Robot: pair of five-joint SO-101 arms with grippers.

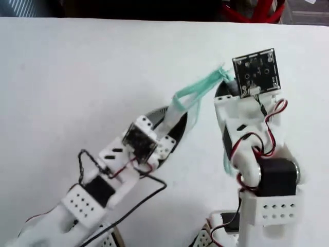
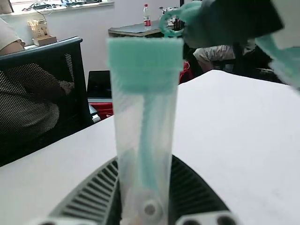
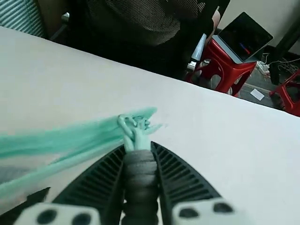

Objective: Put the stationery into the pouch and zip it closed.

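Observation:
A clear pouch [image 1: 187, 95] with a teal zip edge is held above the white table [image 1: 77, 77], stretched between both grippers. My left gripper [image 1: 172, 117] is shut on one end of it; in the left wrist view the pouch [image 2: 145, 117] stands up from between the jaws of the left gripper [image 2: 145, 199], and a teal stick-like shape shows through its wall. My right gripper [image 1: 224, 82] is shut on the teal zip pull [image 3: 136, 125] at the other end. In the right wrist view the right gripper [image 3: 138, 161] has the teal zip strip [image 3: 61, 140] running away from it.
Black and red cables trail along both arms near the table's front. Past the table's far edge stand a black mesh chair [image 2: 42, 93] and a red stool [image 3: 225, 65]. Bare table lies to the left and behind the arms.

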